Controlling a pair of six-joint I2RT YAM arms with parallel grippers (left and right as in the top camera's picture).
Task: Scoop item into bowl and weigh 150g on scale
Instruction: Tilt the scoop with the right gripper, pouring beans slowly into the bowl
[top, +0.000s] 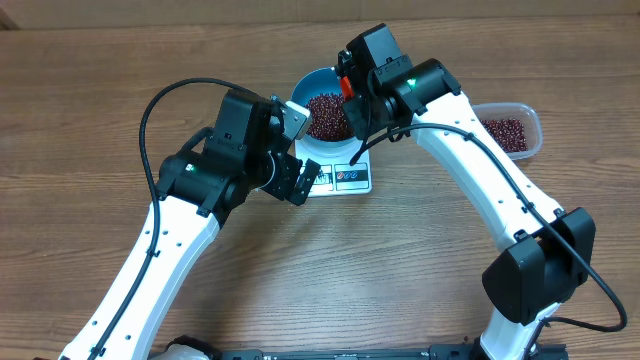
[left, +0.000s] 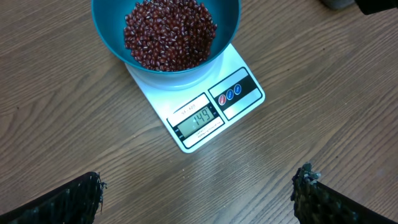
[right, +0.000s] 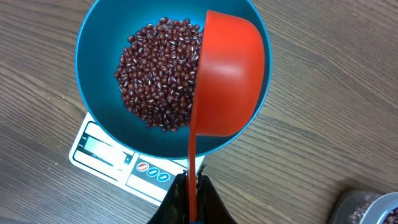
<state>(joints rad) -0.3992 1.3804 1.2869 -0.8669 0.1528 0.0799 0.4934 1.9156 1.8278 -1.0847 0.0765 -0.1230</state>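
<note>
**One short of target: overshoot is your main risk**

On the table (top: 100, 60), your left gripper (left: 199, 199) hangs released and empty over bare wood in front of the scale. It is no threat unless it drifts forward.

Your right gripper (right: 193, 199) is clenched on the handle of the red scoop (right: 230, 81). The tub (top: 533, 140) of spare beans sits well apart to the right.

The bowl (right: 99, 106) stands on the scale (left: 239, 93) and covers most of the platform. A nudge from the scoop could slide it off centre or tip it.

The scoop is rolled onto its side over the bowl's right half, with its back to the camera. You cannot tell what it has left inside. If anything remains, a further tilt would likely drop several beans at once and pass the mark.

Resting the scoop on the rim would also falsify the reading.

The beans (right: 155, 74) lie heaped in the bowl. The display (left: 200, 118) reads 149, so add singly, if at all.
</note>
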